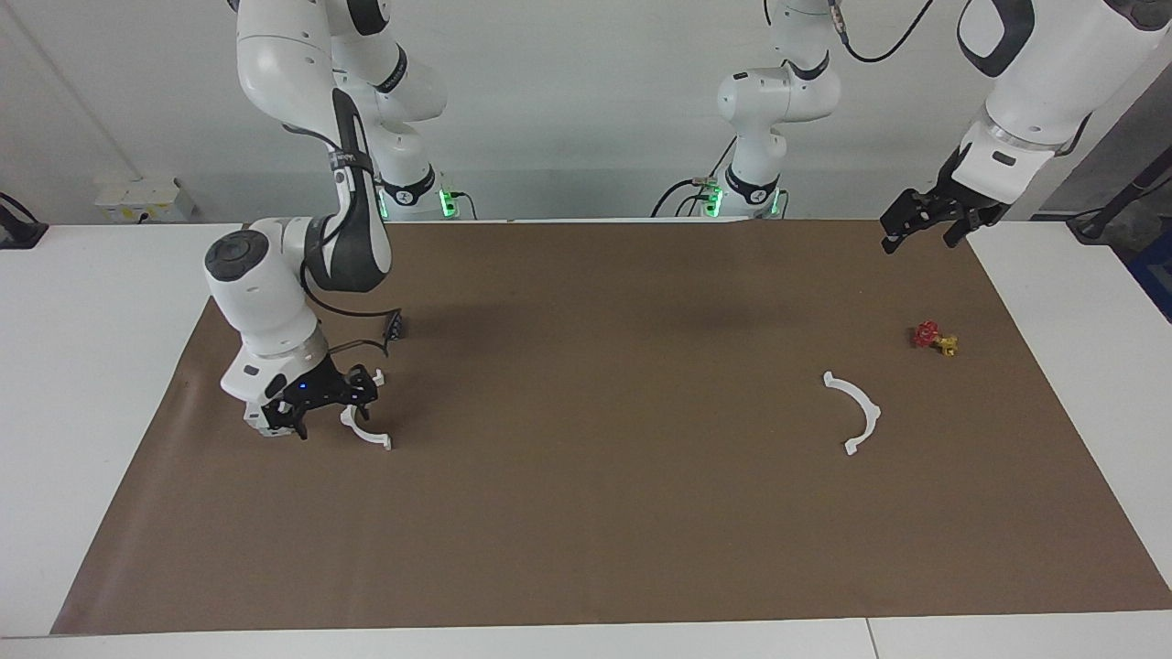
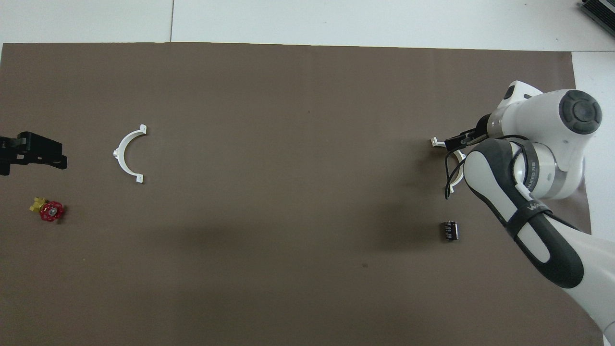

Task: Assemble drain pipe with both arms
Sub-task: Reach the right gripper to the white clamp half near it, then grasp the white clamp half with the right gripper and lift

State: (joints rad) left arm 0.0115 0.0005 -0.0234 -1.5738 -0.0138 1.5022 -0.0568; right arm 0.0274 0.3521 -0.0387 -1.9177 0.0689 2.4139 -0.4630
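The drain pipe is two separate white half-rings lying flat on the brown mat (image 1: 586,513). One half-ring (image 1: 859,412) lies toward the left arm's end and also shows in the overhead view (image 2: 126,154). The other half-ring (image 1: 368,434) lies toward the right arm's end; in the overhead view only part of it (image 2: 435,142) shows past the arm. My right gripper (image 1: 328,419) is down low at this half-ring's arc, open, and I cannot tell whether it touches the half-ring. My left gripper (image 1: 927,236) is raised, open and empty over the mat's left side, and also shows in the overhead view (image 2: 30,154).
A small black cylinder (image 1: 396,325) lies on the mat nearer to the robots than the right gripper, also in the overhead view (image 2: 449,230). A small red and yellow valve (image 1: 932,337) lies nearer to the robots than the first half-ring, also in the overhead view (image 2: 49,210).
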